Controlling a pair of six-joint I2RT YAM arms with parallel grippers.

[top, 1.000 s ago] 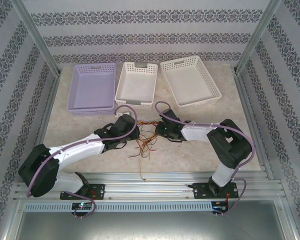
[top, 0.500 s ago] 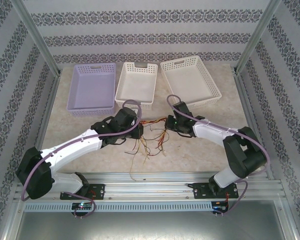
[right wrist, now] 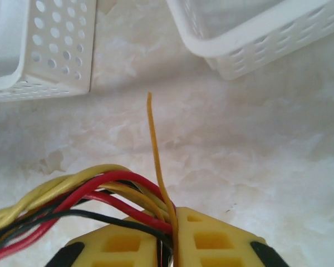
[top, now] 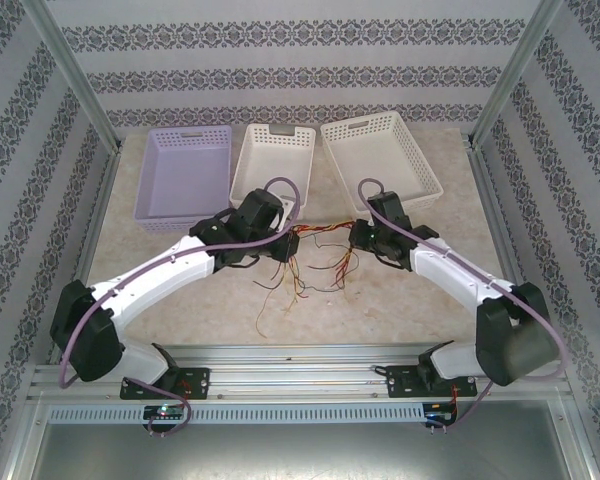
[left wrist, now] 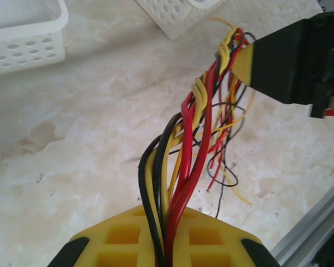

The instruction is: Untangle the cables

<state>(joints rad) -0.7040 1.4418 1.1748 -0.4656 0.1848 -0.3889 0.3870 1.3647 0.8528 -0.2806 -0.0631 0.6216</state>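
A tangled bundle of thin red, yellow and black cables (top: 320,238) stretches between my two grippers just in front of the baskets, and loose ends hang down to the table (top: 298,288). My left gripper (top: 284,246) is shut on one end; in its wrist view the cables (left wrist: 192,139) run out from between its yellow pads (left wrist: 164,245) toward the right gripper's fingers (left wrist: 289,61). My right gripper (top: 358,236) is shut on the other end. There the cables (right wrist: 100,189) leave its jaws (right wrist: 171,239) to the left, and one orange-yellow wire (right wrist: 154,144) sticks straight up.
Three baskets stand side by side at the back: a purple one (top: 185,178), a white middle one (top: 273,165) and a white right one (top: 380,160), close beyond both grippers. The aluminium rail (top: 300,360) runs along the near edge.
Both grippers have moved toward the baskets and apart, the right one going rightward. The bundle is now drawn out longer between them, lifted off the table.
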